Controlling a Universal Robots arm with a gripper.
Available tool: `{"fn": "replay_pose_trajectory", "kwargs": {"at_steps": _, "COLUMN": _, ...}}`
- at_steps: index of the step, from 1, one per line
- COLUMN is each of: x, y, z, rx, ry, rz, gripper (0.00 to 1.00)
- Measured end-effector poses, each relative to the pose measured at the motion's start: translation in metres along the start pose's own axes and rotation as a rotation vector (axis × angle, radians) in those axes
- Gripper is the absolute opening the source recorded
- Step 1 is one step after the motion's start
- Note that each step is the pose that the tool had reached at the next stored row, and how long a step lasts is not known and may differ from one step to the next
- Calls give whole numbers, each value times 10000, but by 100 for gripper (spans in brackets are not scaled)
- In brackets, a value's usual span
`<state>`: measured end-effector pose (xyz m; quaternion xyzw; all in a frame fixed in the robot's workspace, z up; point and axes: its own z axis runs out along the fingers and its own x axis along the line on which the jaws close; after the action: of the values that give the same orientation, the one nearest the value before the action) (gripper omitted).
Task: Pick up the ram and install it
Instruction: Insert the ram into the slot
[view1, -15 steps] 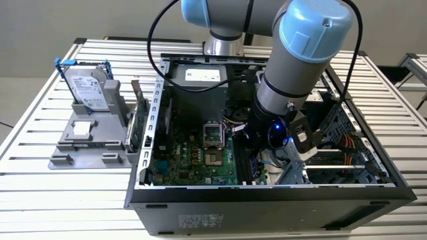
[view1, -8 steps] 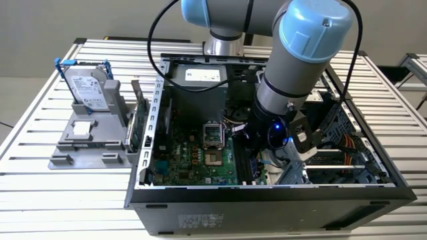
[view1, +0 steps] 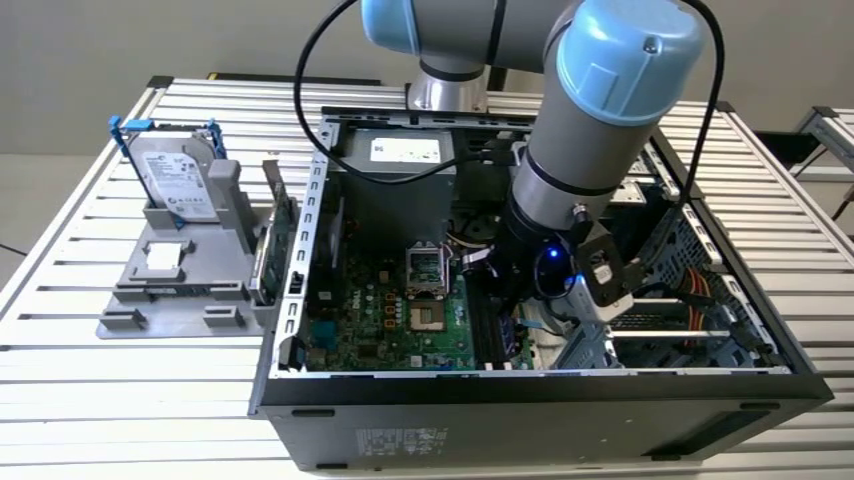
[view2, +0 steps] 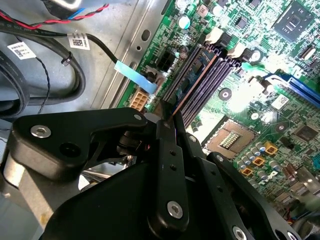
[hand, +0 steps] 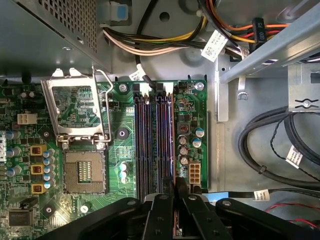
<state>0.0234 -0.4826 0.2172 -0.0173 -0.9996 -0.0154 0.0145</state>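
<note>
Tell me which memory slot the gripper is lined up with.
The outermost slot, beside the capacitors; the gripper sits at its end.

The computer case (view1: 534, 400) lies open on the slatted table (view1: 80, 350), its motherboard (view1: 387, 320) inside; the holder rack (view1: 174, 290) sits by the table's edge at the exterior view's left.

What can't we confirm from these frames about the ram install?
1. Ram seating: the second wrist view shows it edge-on along a slot. The tool covers its near end, so depth is unclear.
2. Memory slots, first wrist view: the tool covers their near ends and any latches there.
3. Exterior view: the arm partly blocks the tool and slots.
</note>
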Motion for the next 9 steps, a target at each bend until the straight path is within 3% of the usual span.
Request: {"fn": "replay_pose_trajectory", "kwargs": {"at_steps": 9, "x": 2, "y": -2, "z": 32, "rx": 2, "ry": -1, "rz": 0, "gripper": 0}}
